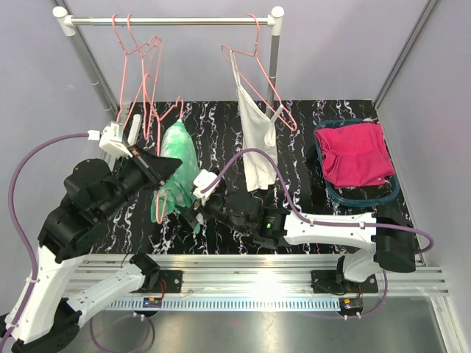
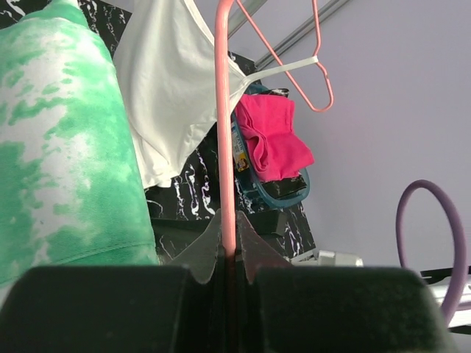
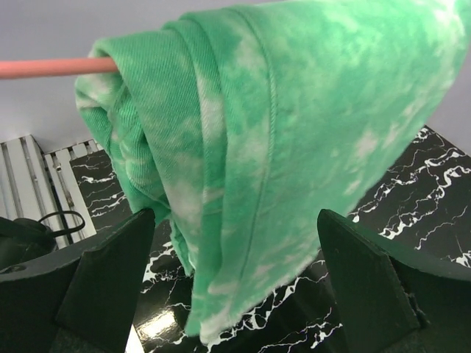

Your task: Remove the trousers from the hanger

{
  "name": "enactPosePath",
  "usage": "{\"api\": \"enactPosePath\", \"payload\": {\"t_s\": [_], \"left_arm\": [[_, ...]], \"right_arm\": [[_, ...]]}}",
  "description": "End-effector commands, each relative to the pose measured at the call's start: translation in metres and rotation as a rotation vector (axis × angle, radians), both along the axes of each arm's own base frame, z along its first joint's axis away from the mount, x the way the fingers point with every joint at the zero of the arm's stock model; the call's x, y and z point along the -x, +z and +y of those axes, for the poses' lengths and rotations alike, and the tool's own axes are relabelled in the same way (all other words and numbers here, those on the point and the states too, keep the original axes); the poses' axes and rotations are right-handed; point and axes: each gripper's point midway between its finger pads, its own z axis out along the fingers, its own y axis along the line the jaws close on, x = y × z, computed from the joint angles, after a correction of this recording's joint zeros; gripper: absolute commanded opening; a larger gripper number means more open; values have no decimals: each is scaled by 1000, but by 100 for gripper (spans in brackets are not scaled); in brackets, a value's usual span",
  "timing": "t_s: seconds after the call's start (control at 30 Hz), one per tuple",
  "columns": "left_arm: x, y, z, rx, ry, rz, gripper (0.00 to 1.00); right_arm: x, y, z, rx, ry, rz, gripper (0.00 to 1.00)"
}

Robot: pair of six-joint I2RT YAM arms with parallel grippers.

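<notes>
Left wrist cam: left gripper (image 2: 228, 254) clamped on the pink hanger (image 2: 226, 147), probably to steady it, with the green trousers (image 3: 280, 147) draped over its bar and dangling inside the wide-open right gripper (image 3: 235, 283), which looks lined up to tug them off.

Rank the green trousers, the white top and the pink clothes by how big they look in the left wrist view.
1. green trousers: largest, though they hang nearest the camera, which inflates them.
2. white top
3. pink clothes: smallest.
</notes>
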Motion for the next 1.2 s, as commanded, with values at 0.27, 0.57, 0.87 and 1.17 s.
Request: {"api": "enactPosePath", "payload": {"t_s": [0.27,0.57,0.87,1.17], "left_arm": [[18,79,-10,203,-99,-225,0],[21,91,5,167,-49,-253,0],[30,112,6,234,-68,-280,0],[41,114,-3,304,-139,-262,0]], "right_arm": [[-33,60,-8,-76,-204,-196,99],[-6,57,-9,127,5,-273,99],[-1,28,-4,158,45,-206,100],[-21,40,1,124,-63,-260,99]]}}
